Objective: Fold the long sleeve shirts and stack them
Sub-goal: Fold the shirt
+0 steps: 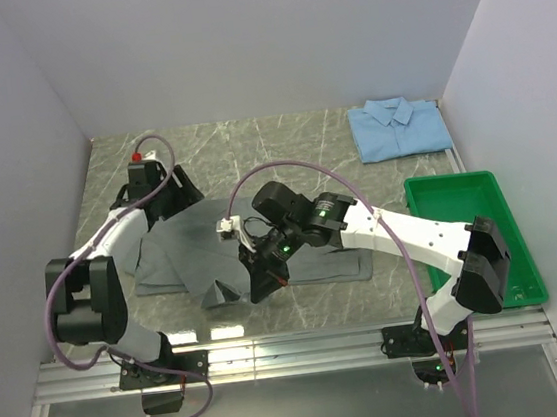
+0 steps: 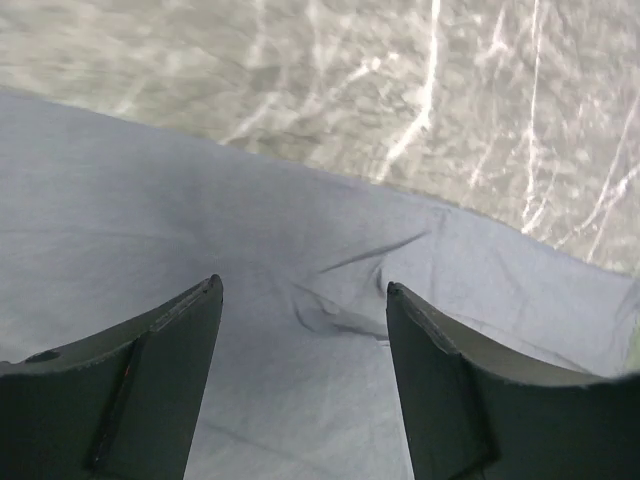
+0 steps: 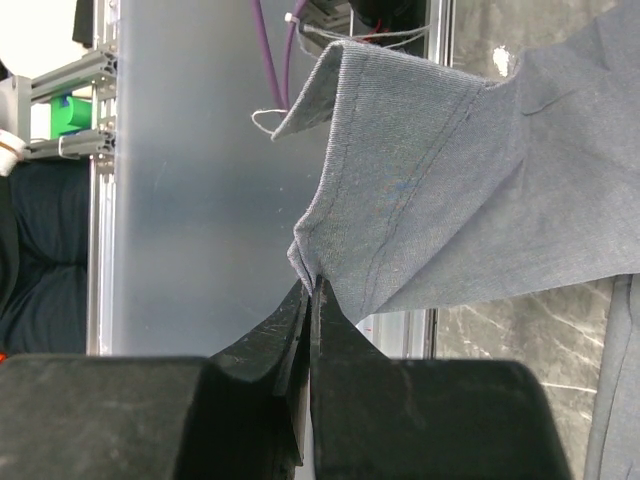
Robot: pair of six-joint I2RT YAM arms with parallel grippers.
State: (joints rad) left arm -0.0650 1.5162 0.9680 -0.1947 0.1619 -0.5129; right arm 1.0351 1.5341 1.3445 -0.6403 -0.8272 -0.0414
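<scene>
The grey long sleeve shirt (image 1: 178, 252) lies spread across the middle of the table. My right gripper (image 1: 262, 291) is shut on a stitched edge of it, and that pinched fold (image 3: 420, 190) rises from the right gripper's tips (image 3: 312, 285), which point towards the table's near rail. My left gripper (image 1: 179, 202) hovers open just above the shirt's far left part, with only wrinkled grey cloth (image 2: 200, 200) below the left gripper (image 2: 302, 284) and nothing between its fingers. The light blue long sleeve shirt (image 1: 398, 126) lies folded, collar up, at the back right.
A green plastic tray (image 1: 458, 196) stands at the right edge, partly under my right arm. White walls close in the left, back and right sides. The metal rail (image 1: 295, 350) runs along the near edge. Marbled table top (image 2: 350, 80) shows beyond the grey cloth.
</scene>
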